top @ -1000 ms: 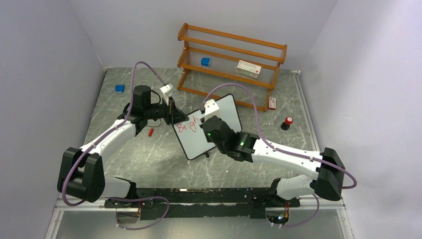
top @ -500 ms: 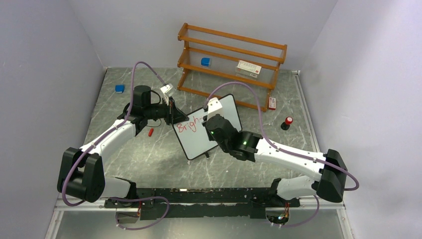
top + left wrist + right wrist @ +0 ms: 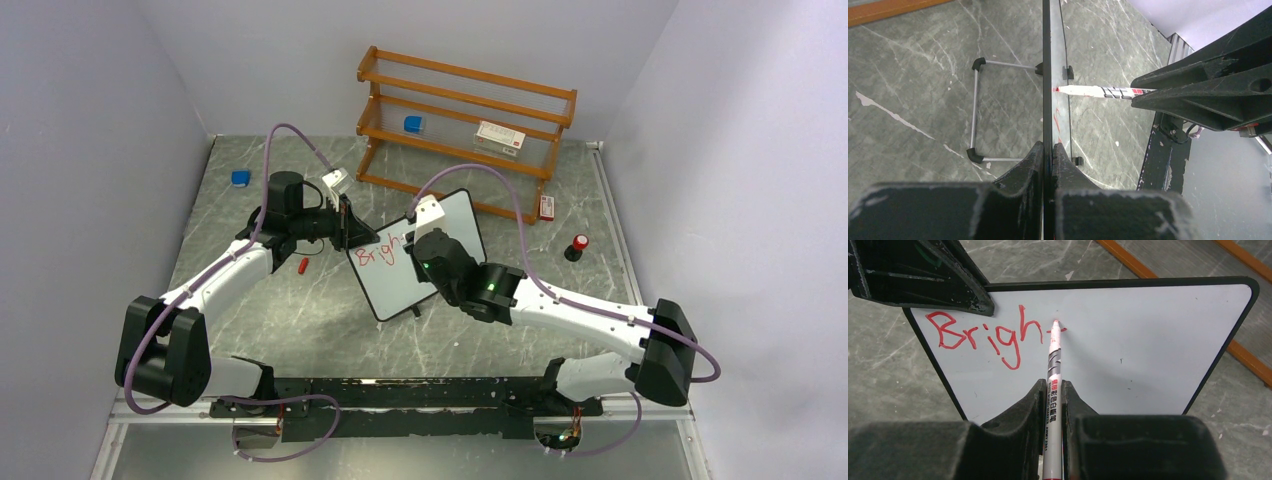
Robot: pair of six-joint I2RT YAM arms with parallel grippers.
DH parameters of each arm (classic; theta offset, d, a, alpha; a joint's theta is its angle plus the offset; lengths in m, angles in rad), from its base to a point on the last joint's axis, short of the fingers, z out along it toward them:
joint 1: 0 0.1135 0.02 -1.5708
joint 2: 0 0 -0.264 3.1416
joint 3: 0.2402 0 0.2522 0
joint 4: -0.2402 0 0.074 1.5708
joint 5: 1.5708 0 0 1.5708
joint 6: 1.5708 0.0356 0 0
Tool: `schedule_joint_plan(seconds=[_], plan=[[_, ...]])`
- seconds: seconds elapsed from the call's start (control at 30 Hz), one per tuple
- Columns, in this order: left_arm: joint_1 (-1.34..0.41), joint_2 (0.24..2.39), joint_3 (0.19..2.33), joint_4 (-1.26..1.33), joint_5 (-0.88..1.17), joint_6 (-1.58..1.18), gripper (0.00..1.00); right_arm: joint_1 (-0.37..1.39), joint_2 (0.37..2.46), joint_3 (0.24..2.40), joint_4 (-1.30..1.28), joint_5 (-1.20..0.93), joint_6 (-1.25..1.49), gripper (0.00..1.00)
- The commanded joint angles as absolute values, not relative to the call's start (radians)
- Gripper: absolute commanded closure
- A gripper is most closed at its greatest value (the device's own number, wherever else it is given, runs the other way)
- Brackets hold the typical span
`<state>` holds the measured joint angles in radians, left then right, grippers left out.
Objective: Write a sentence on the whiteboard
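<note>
The whiteboard (image 3: 395,288) stands on its wire feet in the middle of the table (image 3: 300,320), in front of the wooden shelf (image 3: 465,110). It is turned at an angle, so its far right corner lies close to the shelf's bottom rail.

The left gripper (image 3: 345,222) is pinched narrow on the board's thin black frame at the upper left edge, with one finger on each face. The right gripper (image 3: 1052,385) is closed tight on a marker (image 3: 1054,360). The marker's red tip touches the white face just right of the red letters "Brigh", just above a short cross stroke.

To the right of the tip, the board is plain white as far as its rounded corners. A small red cap (image 3: 302,265) lies on the table just left of the board. Bare table shows in front of the board, and more of it left of the left arm.
</note>
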<state>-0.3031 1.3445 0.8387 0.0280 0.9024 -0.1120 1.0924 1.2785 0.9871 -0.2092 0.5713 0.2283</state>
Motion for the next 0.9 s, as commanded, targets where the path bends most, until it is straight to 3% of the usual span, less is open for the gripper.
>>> schedule_joint_plan(seconds=[0.0,0.87], plan=[[-0.319,1.345,0.853,0.002,0.924,-0.066,0.95,1.085,1.29,1.005,-0.176,0.578,0.222,1.0],[-0.319,1.348,0.851,0.006,0.927,-0.07,0.95,1.075,1.299,0.988,-0.28,0.517,0.254,1.0]])
